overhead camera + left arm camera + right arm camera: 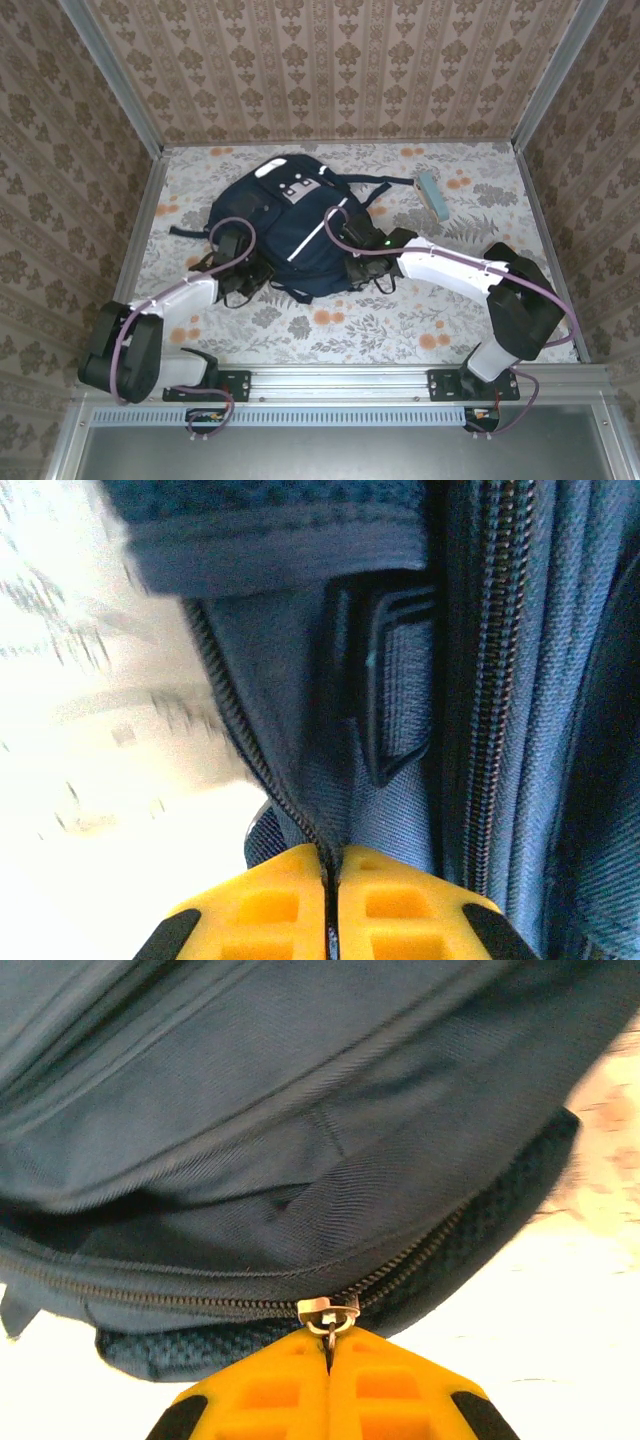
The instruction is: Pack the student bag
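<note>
Floral table (420,310) bore soft, slack bag (285,215) (likely light, would sag); left gripper (328,858) pinched shut on zip edge, right gripper (328,1340) clamped zip pull (327,1310), judged surest hold.

The bag (290,225) is showing matt navy cloth in a coarse, ribbed weave, and its padding (150,1355) is looking like open mesh. The zip pull (328,1312) is gleaming as polished metal. The buckle (385,670) is reading as dull black plastic. The yellow fingers (265,905) are looking like smooth moulded plastic. The surface (400,320) is wearing a matt floral print, and the rail (340,380) is shining like brushed metal.
</note>
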Tool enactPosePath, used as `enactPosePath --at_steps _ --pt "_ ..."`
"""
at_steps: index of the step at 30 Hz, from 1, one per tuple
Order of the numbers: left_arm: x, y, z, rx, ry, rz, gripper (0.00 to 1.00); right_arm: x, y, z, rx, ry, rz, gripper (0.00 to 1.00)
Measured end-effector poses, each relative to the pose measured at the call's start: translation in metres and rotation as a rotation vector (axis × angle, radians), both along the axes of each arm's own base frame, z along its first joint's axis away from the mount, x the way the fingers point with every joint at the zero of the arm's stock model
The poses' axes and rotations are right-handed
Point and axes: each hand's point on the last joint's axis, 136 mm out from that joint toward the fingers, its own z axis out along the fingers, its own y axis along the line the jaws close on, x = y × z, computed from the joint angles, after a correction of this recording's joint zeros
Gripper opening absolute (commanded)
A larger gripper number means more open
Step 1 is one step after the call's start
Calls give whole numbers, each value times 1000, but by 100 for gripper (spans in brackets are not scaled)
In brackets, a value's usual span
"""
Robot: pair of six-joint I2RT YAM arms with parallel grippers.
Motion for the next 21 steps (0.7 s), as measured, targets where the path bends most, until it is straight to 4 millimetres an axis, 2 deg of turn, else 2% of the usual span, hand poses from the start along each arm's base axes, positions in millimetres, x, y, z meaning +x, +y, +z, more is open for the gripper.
enactPosePath --at_steps 5,10,14,21 --pt "32 28 4 64 -19 0 15 -25 47 4 152 54 100 0" --pt "50 53 9 99 -51 10 31 -39 90 -9 280 158 133 0" --pt "46 62 16 118 -51 10 42 -35 112 -15 325 209 122 0" --pt "26 62 53 100 -123 11 52 -18 140 -3 382 211 110 0"
